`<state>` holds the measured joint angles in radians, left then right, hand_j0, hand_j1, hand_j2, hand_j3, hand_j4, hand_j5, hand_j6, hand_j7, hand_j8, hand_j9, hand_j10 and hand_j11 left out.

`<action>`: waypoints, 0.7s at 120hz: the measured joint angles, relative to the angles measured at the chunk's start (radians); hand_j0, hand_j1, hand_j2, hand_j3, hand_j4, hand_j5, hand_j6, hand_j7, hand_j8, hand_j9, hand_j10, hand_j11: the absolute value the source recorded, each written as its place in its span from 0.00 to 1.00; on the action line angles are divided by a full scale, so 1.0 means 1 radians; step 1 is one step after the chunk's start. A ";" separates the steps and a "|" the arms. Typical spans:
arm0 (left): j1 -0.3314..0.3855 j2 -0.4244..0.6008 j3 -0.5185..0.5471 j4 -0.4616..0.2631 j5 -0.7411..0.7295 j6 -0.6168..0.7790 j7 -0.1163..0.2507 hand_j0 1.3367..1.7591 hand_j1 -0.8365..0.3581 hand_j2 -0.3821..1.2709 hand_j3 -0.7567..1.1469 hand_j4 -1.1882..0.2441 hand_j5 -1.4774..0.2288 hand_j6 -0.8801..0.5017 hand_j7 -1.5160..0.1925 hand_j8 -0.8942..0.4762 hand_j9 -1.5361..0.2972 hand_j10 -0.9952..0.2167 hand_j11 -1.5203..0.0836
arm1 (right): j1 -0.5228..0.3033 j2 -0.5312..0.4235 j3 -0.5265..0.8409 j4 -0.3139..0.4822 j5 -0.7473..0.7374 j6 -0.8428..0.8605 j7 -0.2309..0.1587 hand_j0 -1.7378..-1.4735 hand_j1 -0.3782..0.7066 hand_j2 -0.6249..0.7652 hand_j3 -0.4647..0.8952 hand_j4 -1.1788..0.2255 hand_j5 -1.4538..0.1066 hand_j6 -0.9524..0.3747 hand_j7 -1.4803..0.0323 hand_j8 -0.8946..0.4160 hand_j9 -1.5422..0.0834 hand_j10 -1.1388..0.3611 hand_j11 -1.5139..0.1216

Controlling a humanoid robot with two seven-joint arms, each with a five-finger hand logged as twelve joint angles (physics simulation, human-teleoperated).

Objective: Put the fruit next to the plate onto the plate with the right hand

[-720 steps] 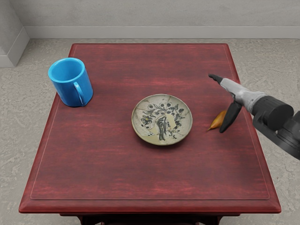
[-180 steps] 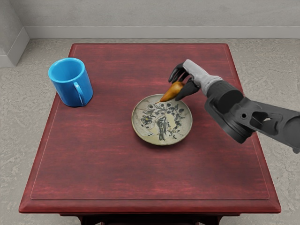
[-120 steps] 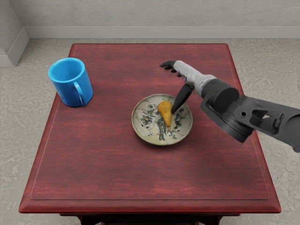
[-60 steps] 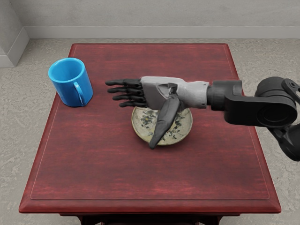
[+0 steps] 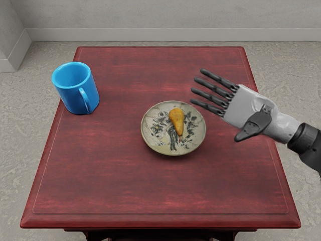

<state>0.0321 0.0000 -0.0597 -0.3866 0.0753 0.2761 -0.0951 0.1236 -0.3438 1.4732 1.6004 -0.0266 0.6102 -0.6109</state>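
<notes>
An orange pear-shaped fruit (image 5: 176,120) lies on the patterned ceramic plate (image 5: 153,135) at the middle of the red table. My right hand (image 5: 228,104) hovers to the right of the plate, apart from it, with its dark fingers (image 5: 210,93) spread flat and holding nothing. Its arm comes in from the right edge. The left arm does not show.
A blue mug (image 5: 75,87) stands upright near the table's left side, handle facing the front right. The red wooden table (image 5: 160,191) has a raised rim; grey floor surrounds it.
The hand let the fruit go onto the plate, swept left across it half a second ago, and has now drawn back to the right of the plate, fingers spread.
</notes>
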 joint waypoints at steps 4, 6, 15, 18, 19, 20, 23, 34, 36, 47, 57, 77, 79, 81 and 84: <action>0.000 0.000 0.000 0.000 0.000 0.000 0.000 0.76 0.99 0.23 0.40 0.83 0.87 0.64 0.89 0.65 0.84 0.82 0.95 | -0.014 -0.002 0.023 0.000 0.018 0.000 0.000 0.30 0.03 0.45 0.34 0.84 0.93 0.72 0.98 0.68 0.95 0.76 0.92; 0.000 0.000 0.000 0.000 0.000 0.000 0.000 0.76 0.99 0.23 0.40 0.83 0.87 0.64 0.89 0.65 0.84 0.82 0.95 | -0.022 -0.002 0.035 0.000 0.026 0.000 0.000 0.30 0.03 0.45 0.34 0.84 0.93 0.72 0.98 0.68 0.95 0.76 0.92; 0.000 0.000 0.000 0.000 0.000 0.000 0.000 0.76 0.99 0.23 0.40 0.83 0.87 0.64 0.89 0.65 0.84 0.82 0.95 | -0.063 -0.004 0.096 0.000 0.050 0.000 0.000 0.30 0.03 0.45 0.34 0.84 0.93 0.72 0.98 0.68 0.95 0.76 0.93; -0.001 0.000 0.000 0.000 0.000 0.000 0.000 0.76 0.99 0.23 0.40 0.83 0.87 0.64 0.89 0.65 0.84 0.82 0.95 | -0.079 -0.005 0.117 0.000 0.057 0.001 0.000 0.30 0.03 0.45 0.34 0.84 0.93 0.72 0.98 0.68 0.95 0.76 0.93; -0.001 0.000 0.000 0.000 0.000 0.000 0.000 0.76 0.99 0.23 0.40 0.83 0.87 0.64 0.89 0.65 0.84 0.82 0.95 | -0.084 -0.005 0.125 -0.001 0.060 0.001 0.000 0.30 0.03 0.45 0.34 0.84 0.93 0.72 0.98 0.68 0.95 0.76 0.93; -0.001 0.000 0.000 0.000 0.000 0.000 0.000 0.76 0.99 0.23 0.40 0.83 0.87 0.64 0.89 0.65 0.84 0.82 0.95 | -0.089 -0.005 0.132 -0.001 0.062 0.001 0.000 0.30 0.03 0.45 0.34 0.84 0.93 0.72 0.98 0.68 0.95 0.76 0.93; -0.001 0.000 0.000 0.000 0.000 0.000 0.000 0.76 0.99 0.23 0.40 0.83 0.87 0.64 0.89 0.65 0.84 0.82 0.95 | -0.105 -0.005 0.153 -0.001 0.068 0.001 0.000 0.30 0.03 0.45 0.34 0.84 0.93 0.72 0.98 0.68 0.95 0.76 0.93; -0.001 0.000 0.000 0.000 0.000 0.000 0.000 0.76 0.99 0.23 0.40 0.83 0.87 0.64 0.89 0.65 0.84 0.82 0.95 | -0.153 -0.006 0.224 -0.002 0.089 0.001 0.000 0.30 0.03 0.45 0.34 0.84 0.93 0.72 0.98 0.68 0.95 0.76 0.93; -0.001 0.000 0.000 0.000 0.000 0.000 0.000 0.76 0.99 0.23 0.40 0.83 0.87 0.64 0.89 0.65 0.84 0.82 0.95 | -0.160 -0.006 0.234 -0.003 0.091 0.001 0.000 0.30 0.03 0.45 0.34 0.84 0.93 0.72 0.98 0.68 0.95 0.76 0.93; -0.001 0.000 0.000 0.000 0.000 0.000 0.000 0.76 0.99 0.23 0.40 0.83 0.87 0.64 0.89 0.65 0.84 0.82 0.95 | -0.185 -0.007 0.275 -0.005 0.100 0.001 0.000 0.30 0.03 0.45 0.34 0.84 0.93 0.72 0.98 0.68 0.95 0.76 0.93; -0.001 0.000 0.000 0.000 0.000 0.000 0.000 0.76 0.99 0.23 0.40 0.83 0.87 0.64 0.89 0.65 0.84 0.82 0.95 | -0.197 -0.007 0.296 -0.005 0.104 0.001 0.000 0.30 0.03 0.45 0.34 0.84 0.93 0.72 0.98 0.68 0.95 0.76 0.93; -0.001 0.000 0.000 0.000 0.000 0.000 0.000 0.76 0.99 0.23 0.40 0.83 0.87 0.64 0.89 0.65 0.84 0.82 0.95 | -0.206 -0.007 0.310 -0.006 0.106 0.001 0.000 0.30 0.03 0.45 0.34 0.84 0.93 0.72 0.98 0.68 0.95 0.76 0.93; -0.001 0.000 0.000 0.000 0.000 0.000 0.000 0.76 0.99 0.23 0.40 0.83 0.87 0.64 0.89 0.65 0.84 0.82 0.95 | -0.207 -0.007 0.311 -0.006 0.106 0.001 0.000 0.30 0.03 0.45 0.34 0.84 0.93 0.72 0.98 0.68 0.95 0.76 0.93; -0.001 0.000 0.000 0.000 0.000 0.000 0.000 0.76 0.99 0.23 0.40 0.83 0.87 0.64 0.89 0.65 0.84 0.82 0.95 | -0.207 -0.007 0.311 -0.006 0.106 0.001 0.000 0.30 0.03 0.45 0.34 0.84 0.93 0.72 0.98 0.68 0.95 0.76 0.93; -0.001 0.000 0.000 0.000 0.000 0.000 0.000 0.76 0.99 0.23 0.40 0.83 0.87 0.64 0.89 0.65 0.84 0.82 0.95 | -0.208 -0.007 0.312 -0.006 0.106 0.001 0.000 0.30 0.03 0.45 0.34 0.84 0.93 0.72 0.98 0.68 0.95 0.76 0.93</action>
<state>0.0307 0.0000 -0.0597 -0.3866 0.0752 0.2761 -0.0951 -0.0841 -0.3503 1.7851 1.5939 0.0794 0.6109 -0.6109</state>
